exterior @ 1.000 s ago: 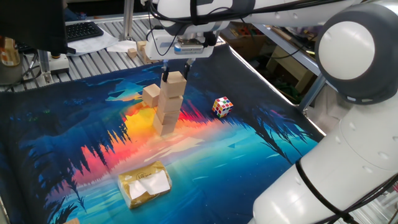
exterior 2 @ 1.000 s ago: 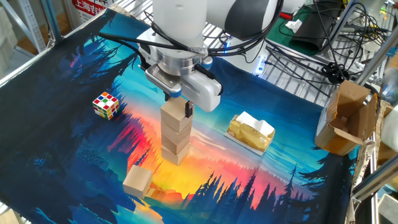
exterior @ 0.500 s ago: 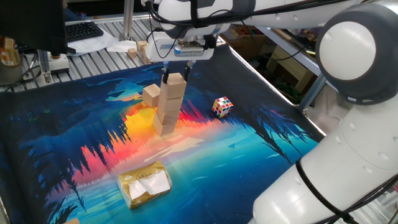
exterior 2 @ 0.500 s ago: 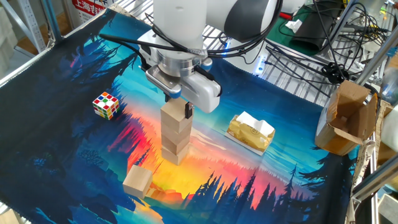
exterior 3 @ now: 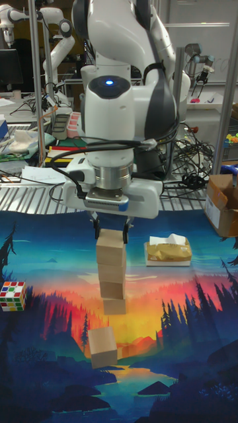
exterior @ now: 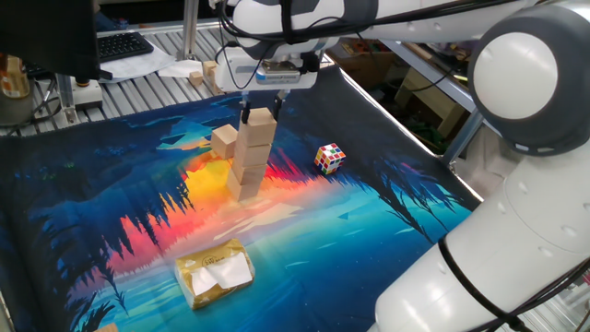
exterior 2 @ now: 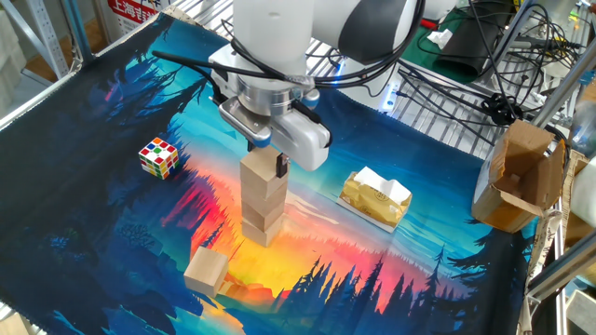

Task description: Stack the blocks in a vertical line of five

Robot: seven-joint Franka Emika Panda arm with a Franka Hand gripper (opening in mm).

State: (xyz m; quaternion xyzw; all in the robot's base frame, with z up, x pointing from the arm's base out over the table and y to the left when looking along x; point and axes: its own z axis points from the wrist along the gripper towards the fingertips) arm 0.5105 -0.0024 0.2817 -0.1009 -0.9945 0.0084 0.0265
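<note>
A stack of four blocks (exterior: 251,153) stands near the middle of the printed mat (exterior: 387,231), which covers the table. The gripper (exterior: 259,102) hangs directly over the stack, its fingers (exterior 2: 281,165) straddling the top block (exterior 2: 264,171) on either side. I cannot tell whether the pads touch the wood or stand just clear of it. The fifth block (exterior 2: 206,272) lies alone on the mat beside the foot of the stack, apart from it, toward the mat's near edge in the tall fixed view.

Compared with a second ago, the gripper body sits at the same height in both fixed views. The stack has not shifted and the loose block lies where it did. Half a second ago the picture is almost the same as now.

The multicoloured puzzle cube (exterior 2: 158,156) rests on the mat well apart from the stack, toward one side edge. The yellowish wrapped packet (exterior 2: 375,197) lies on the opposite side of the stack, nearer the mat's other edge. Neither has moved. A cardboard box (exterior 2: 520,180) stands on the mat, at its corner in the other fixed view.
</note>
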